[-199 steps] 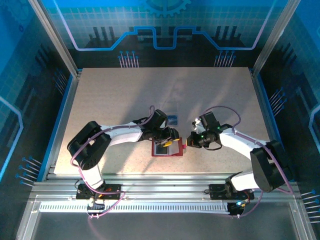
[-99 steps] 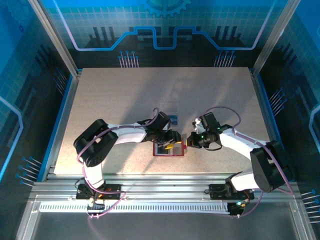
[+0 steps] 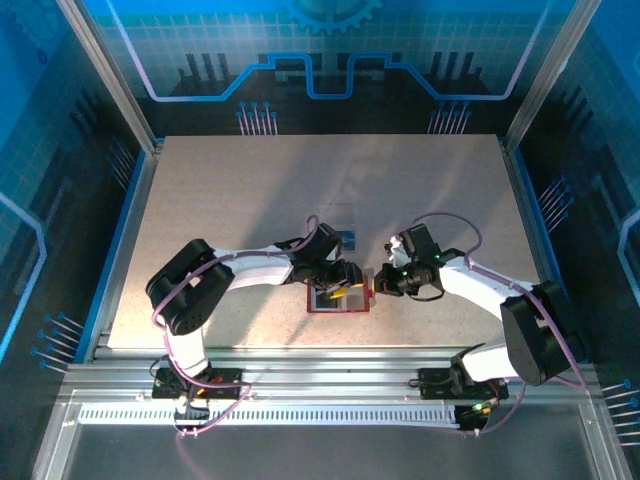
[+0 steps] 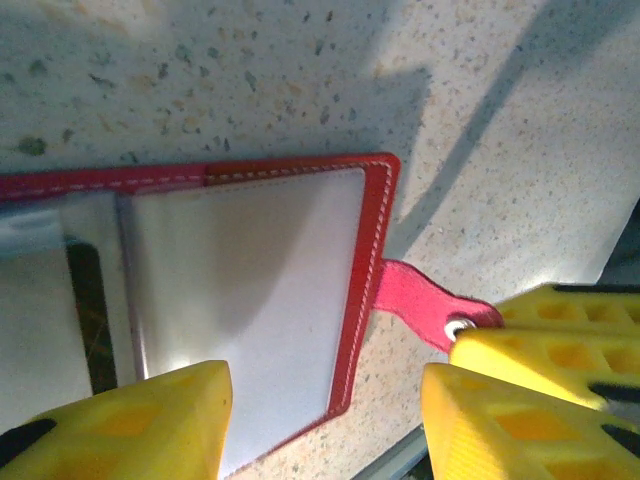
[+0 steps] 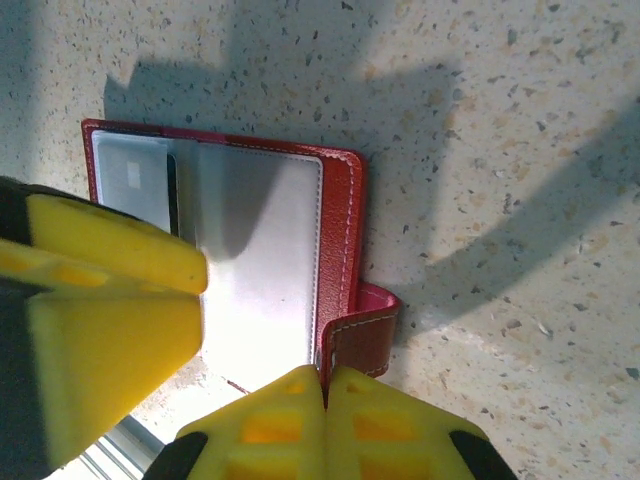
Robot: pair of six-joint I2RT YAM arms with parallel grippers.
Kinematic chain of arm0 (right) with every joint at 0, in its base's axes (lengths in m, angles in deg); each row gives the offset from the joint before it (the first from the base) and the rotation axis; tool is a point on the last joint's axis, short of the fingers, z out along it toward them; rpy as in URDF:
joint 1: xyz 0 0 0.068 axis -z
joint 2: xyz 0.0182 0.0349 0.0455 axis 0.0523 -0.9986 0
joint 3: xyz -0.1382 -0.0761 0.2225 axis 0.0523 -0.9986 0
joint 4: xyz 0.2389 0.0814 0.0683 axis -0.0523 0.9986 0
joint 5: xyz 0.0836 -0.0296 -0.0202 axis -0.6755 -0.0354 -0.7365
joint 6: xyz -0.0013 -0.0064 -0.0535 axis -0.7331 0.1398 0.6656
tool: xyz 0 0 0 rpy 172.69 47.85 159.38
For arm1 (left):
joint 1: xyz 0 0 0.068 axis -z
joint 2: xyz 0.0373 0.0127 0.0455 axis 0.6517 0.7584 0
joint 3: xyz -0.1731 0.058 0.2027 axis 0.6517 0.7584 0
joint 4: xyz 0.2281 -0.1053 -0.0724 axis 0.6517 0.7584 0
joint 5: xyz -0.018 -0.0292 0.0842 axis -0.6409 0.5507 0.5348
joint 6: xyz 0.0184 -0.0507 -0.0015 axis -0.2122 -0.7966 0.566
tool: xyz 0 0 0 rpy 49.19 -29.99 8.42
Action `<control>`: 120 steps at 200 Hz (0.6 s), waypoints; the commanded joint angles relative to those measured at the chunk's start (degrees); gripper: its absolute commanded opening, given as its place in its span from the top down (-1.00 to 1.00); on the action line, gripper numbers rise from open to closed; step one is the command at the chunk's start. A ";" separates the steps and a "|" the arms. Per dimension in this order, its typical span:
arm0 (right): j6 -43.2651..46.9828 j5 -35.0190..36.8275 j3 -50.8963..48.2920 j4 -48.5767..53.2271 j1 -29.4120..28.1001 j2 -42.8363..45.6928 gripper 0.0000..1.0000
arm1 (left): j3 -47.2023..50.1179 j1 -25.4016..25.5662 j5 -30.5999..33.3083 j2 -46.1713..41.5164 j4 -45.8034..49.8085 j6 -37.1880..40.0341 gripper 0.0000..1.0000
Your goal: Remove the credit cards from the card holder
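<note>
Currently: card holder (image 3: pixel 337 300) held down by tab (image 5: pixel 362 338), right fingers (image 5: pixel 325 385) clamped; left fingers (image 3: pixel 338 287) half-spread, best closed inside pocket (image 4: pixel 250 290).

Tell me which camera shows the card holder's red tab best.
Left wrist: the tab is large and sharp, its snap visible. Right wrist shows it curled, pinched in the shut right gripper. In top external it is a tiny red speck.
</note>
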State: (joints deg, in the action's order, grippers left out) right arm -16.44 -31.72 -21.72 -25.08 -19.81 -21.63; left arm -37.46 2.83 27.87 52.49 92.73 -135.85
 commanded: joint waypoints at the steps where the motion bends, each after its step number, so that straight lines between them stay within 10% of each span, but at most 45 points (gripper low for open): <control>1: 0.58 -0.49 1.30 0.02 0.33 -0.11 0.94 | -0.55 -0.25 3.01 -5.26 4.41 2.73 -0.07; 120: -1.54 -0.11 0.65 -0.19 -0.77 1.02 0.94 | 7.43 -7.78 6.45 -17.49 10.90 8.06 -0.06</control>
State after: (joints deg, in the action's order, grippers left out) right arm -17.16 -32.34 -21.70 -26.17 -19.88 -21.68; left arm -31.47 -4.58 33.81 36.58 101.14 -129.86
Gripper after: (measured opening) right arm 0.045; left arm 0.532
